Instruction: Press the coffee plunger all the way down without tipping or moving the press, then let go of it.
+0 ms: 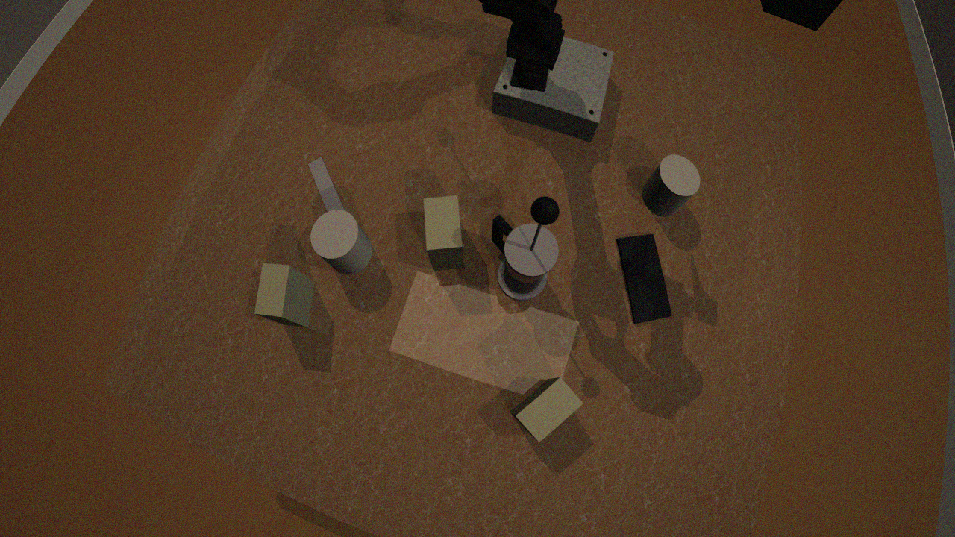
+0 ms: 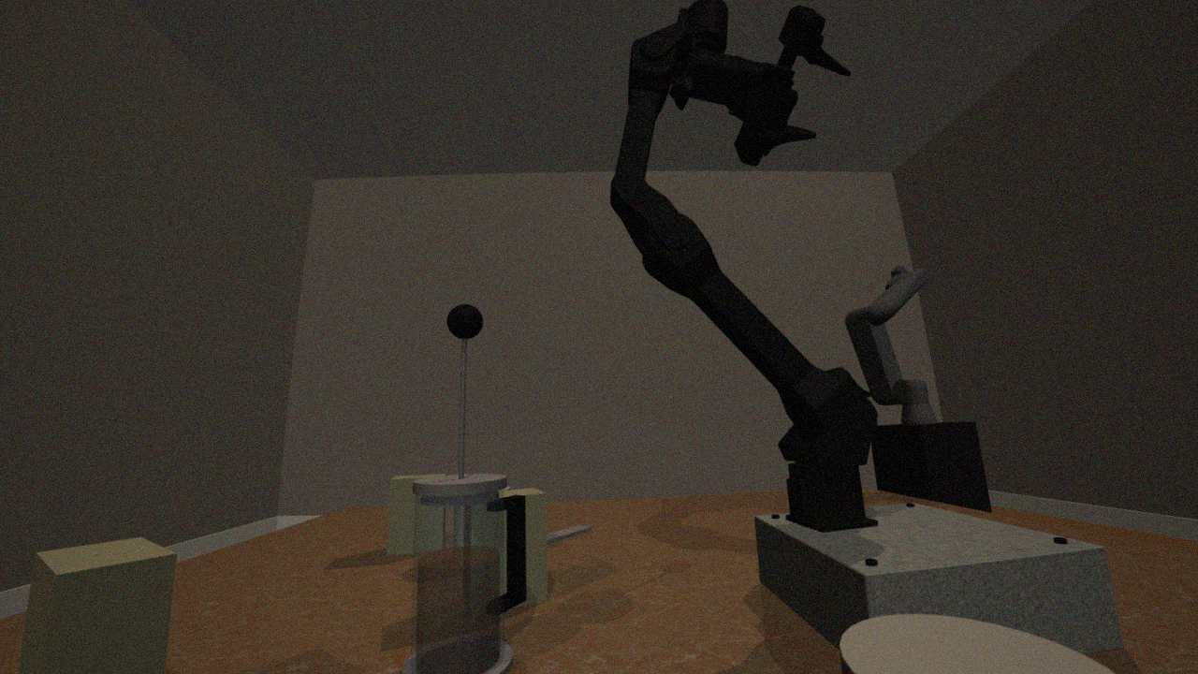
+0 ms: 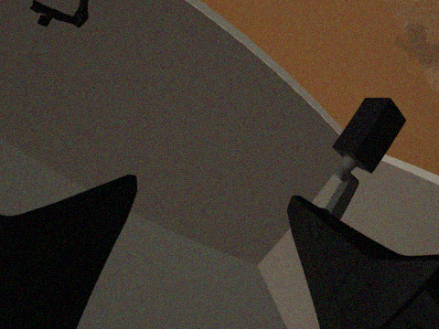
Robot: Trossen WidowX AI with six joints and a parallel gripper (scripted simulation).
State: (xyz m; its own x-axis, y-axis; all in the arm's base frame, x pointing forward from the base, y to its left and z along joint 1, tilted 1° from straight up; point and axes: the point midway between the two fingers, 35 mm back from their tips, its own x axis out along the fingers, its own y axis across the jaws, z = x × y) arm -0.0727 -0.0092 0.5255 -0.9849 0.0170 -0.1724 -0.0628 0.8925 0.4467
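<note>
Coffee press (image 1: pixel 529 256) stands upright near the middle of the desk (image 1: pixel 133 267), glass body on a round base, dark handle (image 2: pixel 512 549) on one side. Plunger rod fully raised, black knob (image 2: pixel 463 320) high above the lid (image 2: pixel 459 484). Just beside the press: a pale yellow box (image 1: pixel 442 229) on the handle side; a flat black slab (image 1: pixel 642 277) on the other side, lying near but apart. A pale flat mat (image 1: pixel 480 333) lies in front, the press base at its edge. Farther out: a grey cylinder (image 1: pixel 339 239), a dark cylinder (image 1: pixel 671 183), two more yellowish blocks (image 1: pixel 283 294) (image 1: pixel 547 409). Arm rises from a grey base block (image 1: pixel 553 93); gripper (image 2: pixel 808 95) held high, well apart from the knob, fingers spread wide, nothing between them.
</note>
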